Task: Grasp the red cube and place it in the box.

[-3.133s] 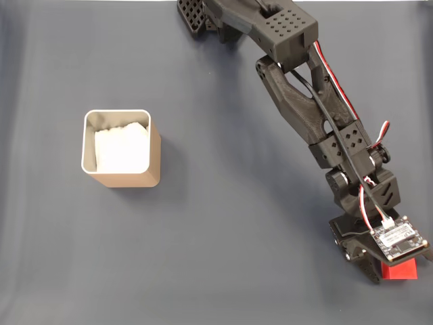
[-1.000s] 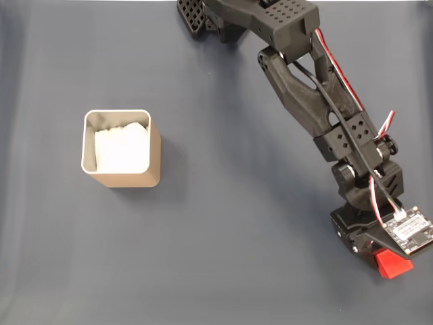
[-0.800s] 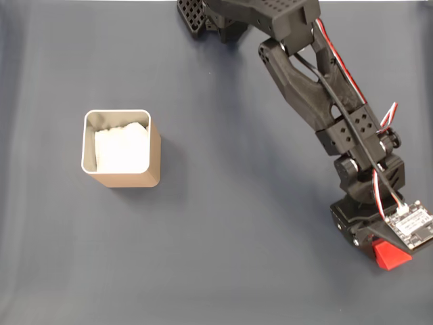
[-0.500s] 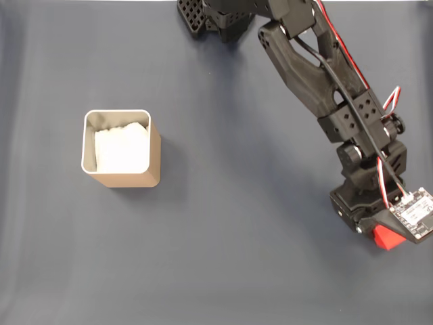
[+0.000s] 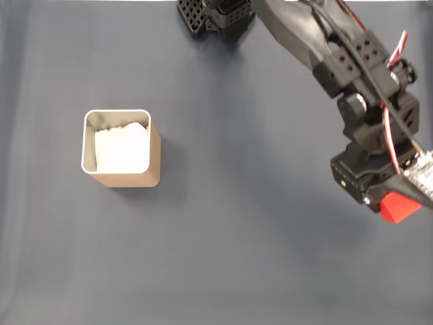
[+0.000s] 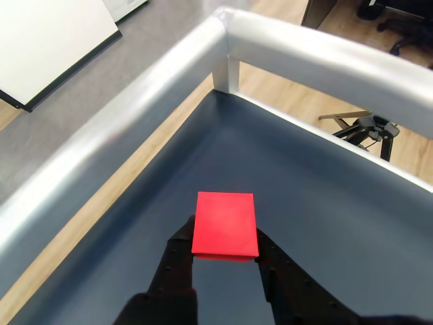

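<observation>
Fingers (image 6: 181, 252) clamped on red cube (image 6: 224, 225), one each side, above dark mat; box (image 5: 155, 162) well apart.

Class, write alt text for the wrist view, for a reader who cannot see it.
A black two-finger gripper holds a small red cube between its fingertips, above a dark blue-grey table surface. A silver metal rail frames the table's corner, with wooden floor beyond.
</observation>
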`<state>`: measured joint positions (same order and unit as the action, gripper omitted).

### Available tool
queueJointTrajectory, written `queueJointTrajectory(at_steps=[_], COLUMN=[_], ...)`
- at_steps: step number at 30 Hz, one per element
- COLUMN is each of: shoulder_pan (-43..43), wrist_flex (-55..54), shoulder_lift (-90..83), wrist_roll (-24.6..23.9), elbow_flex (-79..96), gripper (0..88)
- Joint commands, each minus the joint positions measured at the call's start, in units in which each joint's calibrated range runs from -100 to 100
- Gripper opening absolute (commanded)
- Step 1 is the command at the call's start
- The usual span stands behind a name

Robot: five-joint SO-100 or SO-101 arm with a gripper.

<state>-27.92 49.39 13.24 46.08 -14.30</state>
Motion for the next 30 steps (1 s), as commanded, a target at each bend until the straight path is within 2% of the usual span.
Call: queueJointTrajectory(at_steps=[1,12,30], shoulder_pan=[0.13,2.26,13.19], wrist_flex=[3.09,9.66,9.82], shoulder_lift=[-8.09,-18.39,-42.02], wrist_roll=[0.63,1.27,-0.1], elbow_flex=[-3.11,-2.2,24.14], gripper=[11.7,11.8,11.3])
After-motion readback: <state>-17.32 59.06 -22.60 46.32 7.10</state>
